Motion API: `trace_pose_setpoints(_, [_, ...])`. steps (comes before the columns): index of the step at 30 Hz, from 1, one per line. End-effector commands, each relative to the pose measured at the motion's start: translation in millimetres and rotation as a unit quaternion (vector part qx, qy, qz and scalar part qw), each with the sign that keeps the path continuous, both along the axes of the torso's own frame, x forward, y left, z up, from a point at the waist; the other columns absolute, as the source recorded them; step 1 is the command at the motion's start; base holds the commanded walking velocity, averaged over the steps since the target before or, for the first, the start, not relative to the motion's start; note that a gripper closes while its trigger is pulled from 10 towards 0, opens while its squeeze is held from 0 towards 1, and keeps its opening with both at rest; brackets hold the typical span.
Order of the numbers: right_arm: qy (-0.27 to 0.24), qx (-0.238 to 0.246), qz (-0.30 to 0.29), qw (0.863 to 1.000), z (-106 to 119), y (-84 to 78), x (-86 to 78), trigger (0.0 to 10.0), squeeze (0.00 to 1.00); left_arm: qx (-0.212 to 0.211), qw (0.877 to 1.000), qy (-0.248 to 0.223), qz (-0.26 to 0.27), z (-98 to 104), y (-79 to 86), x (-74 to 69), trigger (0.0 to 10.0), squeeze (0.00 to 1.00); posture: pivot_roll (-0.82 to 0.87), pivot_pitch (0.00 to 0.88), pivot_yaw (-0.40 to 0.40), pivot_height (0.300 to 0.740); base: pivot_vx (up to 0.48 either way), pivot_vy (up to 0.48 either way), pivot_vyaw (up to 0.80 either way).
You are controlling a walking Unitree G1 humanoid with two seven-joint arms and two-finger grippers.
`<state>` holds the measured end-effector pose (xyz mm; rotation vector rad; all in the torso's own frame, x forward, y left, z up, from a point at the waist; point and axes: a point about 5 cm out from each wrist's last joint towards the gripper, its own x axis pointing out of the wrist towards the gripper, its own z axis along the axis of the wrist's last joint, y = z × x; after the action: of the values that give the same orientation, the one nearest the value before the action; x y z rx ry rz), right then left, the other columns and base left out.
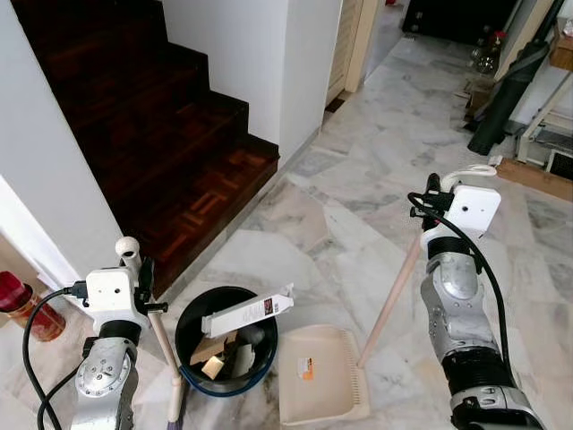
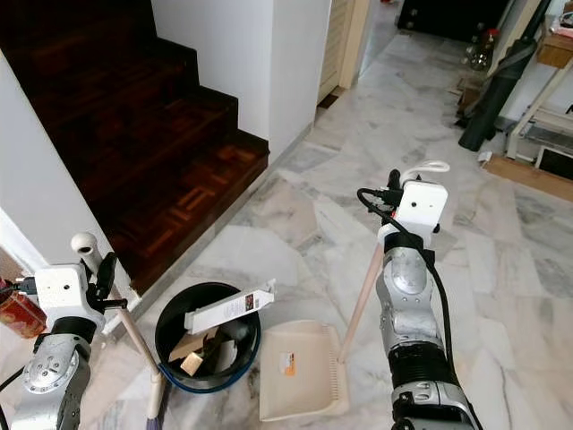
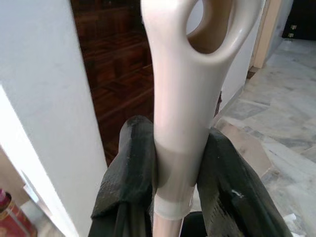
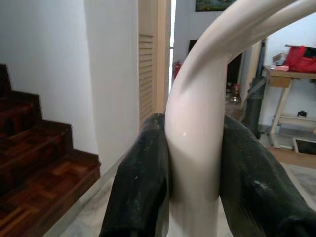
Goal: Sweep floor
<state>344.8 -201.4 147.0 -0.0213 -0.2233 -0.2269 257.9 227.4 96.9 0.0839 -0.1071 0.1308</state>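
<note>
**Both hands gripping handles beside the bin**

Your left hand [image 3: 177, 173] clamps the cream plastic broom handle [image 3: 190, 98], just left of the round black bin [image 1: 226, 340]. Your right hand [image 4: 195, 168] clamps the cream long-handled dustpan [image 1: 320, 374], whose pan sits on the marble floor [image 1: 376, 179] just right of that bin.

A dark wooden staircase [image 1: 170, 134] climbed beside a white wall [image 1: 260, 63]. The marble floor [image 1: 376, 170] ran past a louvred door [image 1: 345, 45] toward the far room. A red canister [image 1: 27, 305] stood on the floor at the wall's foot. Near the floor's far right edge a dark rolled mat [image 1: 506, 94] leaned, with a glass bottle [image 1: 488, 54] just beside it and a white table frame [image 1: 546, 130] close by.
</note>
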Motion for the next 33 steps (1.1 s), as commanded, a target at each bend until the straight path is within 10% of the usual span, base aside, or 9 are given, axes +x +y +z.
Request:
trace_pose_setpoints(1, [-0.012, 0.003, 0.000, 1.000, 4.6, 0.3, 1.4, 10.0, 0.00, -0.009, 1.000, -0.024, -0.009, 8.5, -3.8, 1.0, 10.0, 0.00, 0.14, 0.028, -0.069, 0.740, -0.289, 0.000, 0.00])
trace_pose_setpoints(33, [-0.010, 0.002, -0.005, 1.000, 1.9, -0.4, 0.9, 10.0, 0.00, -0.006, 1.000, -0.024, -0.009, 9.6, -2.0, -1.3, 10.0, 0.00, 0.14, 0.038, -0.065, 0.740, -0.283, 0.000, 0.00])
